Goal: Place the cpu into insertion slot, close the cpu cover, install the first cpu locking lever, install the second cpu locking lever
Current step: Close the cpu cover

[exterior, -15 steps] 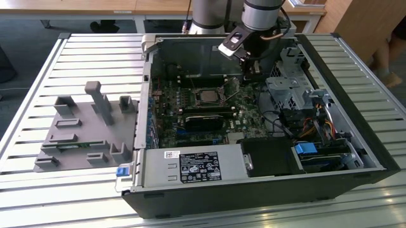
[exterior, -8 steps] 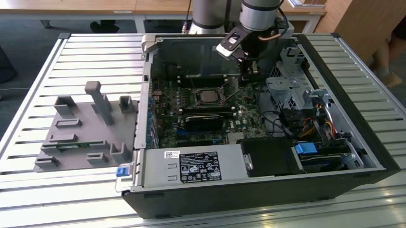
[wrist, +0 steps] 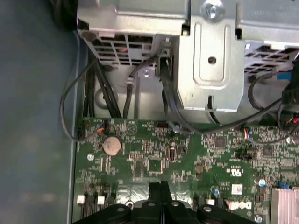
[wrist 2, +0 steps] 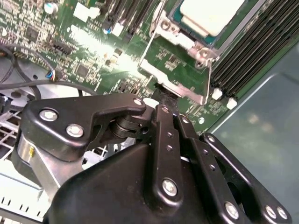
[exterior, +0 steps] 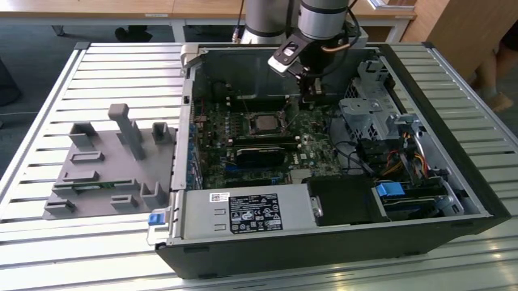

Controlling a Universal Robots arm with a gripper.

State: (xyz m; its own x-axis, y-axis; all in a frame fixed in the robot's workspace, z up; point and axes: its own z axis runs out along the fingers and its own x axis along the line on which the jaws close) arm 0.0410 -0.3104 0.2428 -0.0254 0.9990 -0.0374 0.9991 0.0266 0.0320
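Observation:
The cpu lies flat in the insertion slot, its silvery top facing up; in the exterior view the cpu sits mid-motherboard. The cpu cover is swung open off the slot, and green board shows through its cut-out middle. My gripper is shut with its black tips together at the cover's outer edge, holding nothing. In the exterior view the gripper hangs just behind the slot, toward that view's right. The first wrist view has the closed fingertips over the green board.
Long black memory slots run beside the socket. A metal drive cage and black cables stand close by. The labelled power supply fills the case front. A grey fixture block rests on the slatted table outside the case.

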